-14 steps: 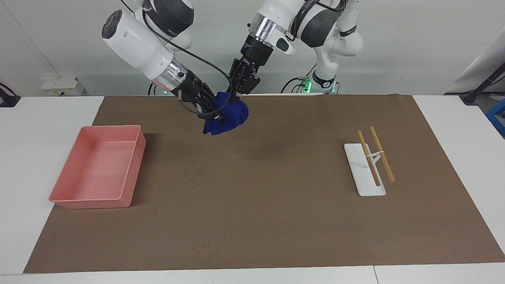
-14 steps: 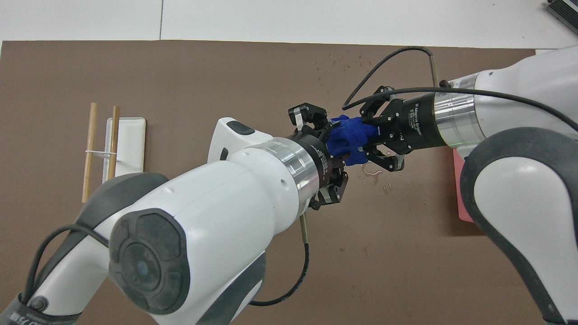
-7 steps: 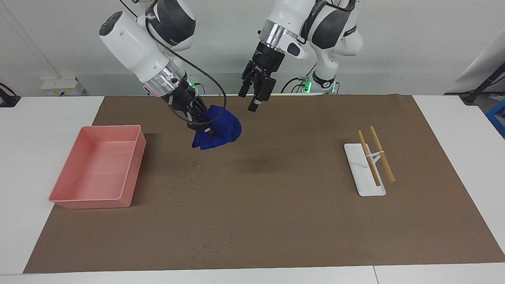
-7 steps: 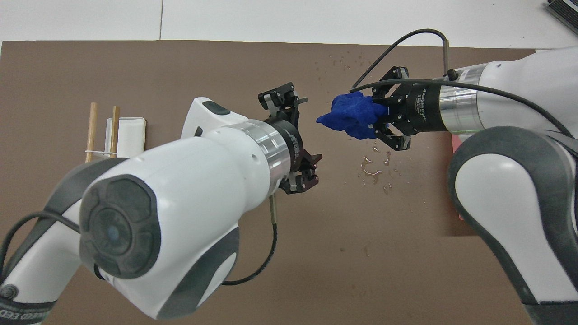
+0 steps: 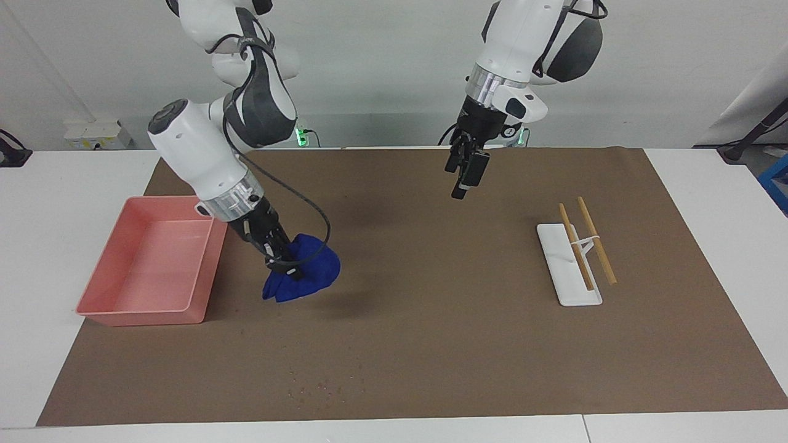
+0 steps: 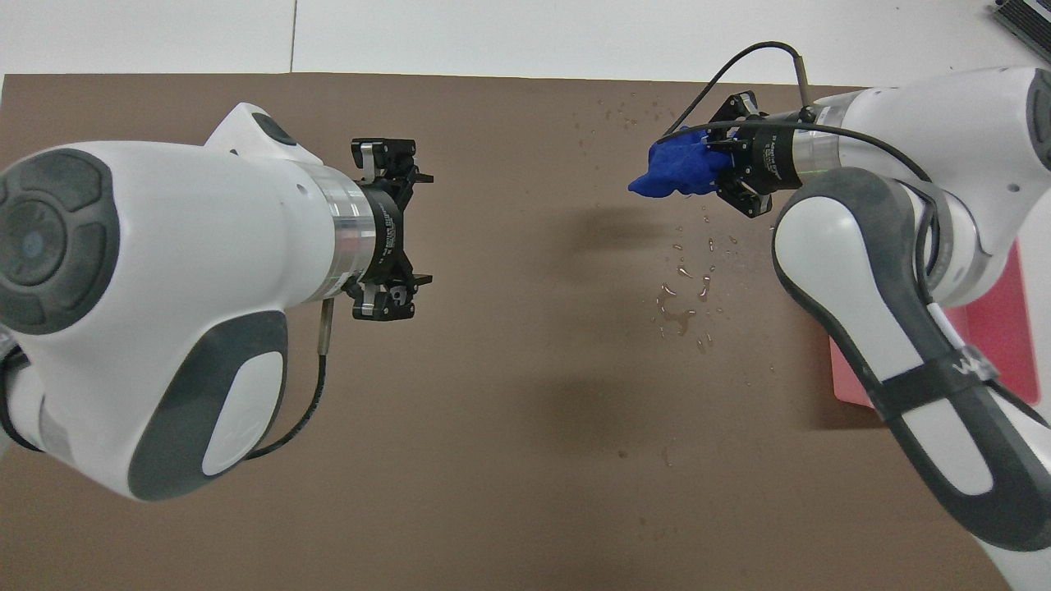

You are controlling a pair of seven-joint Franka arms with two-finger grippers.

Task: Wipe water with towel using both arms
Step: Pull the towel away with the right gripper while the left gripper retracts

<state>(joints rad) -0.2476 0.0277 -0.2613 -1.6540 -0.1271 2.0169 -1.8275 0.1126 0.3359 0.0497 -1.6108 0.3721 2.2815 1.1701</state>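
The right gripper [image 6: 713, 168], at about two o'clock, is clamped on the blue towel [image 6: 675, 171], which bunches out from its tips toward nine o'clock. Water [image 6: 680, 300] glints on the brown mat [image 6: 509, 427] at the towel's six o'clock. The left gripper [image 6: 392, 228], at nine o'clock, stands spread wide and empty.

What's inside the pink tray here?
The pink tray looks empty: only its bare floor shows in the facing view. In the overhead view the right arm covers most of it. The towel hangs from the right pincer beside it.
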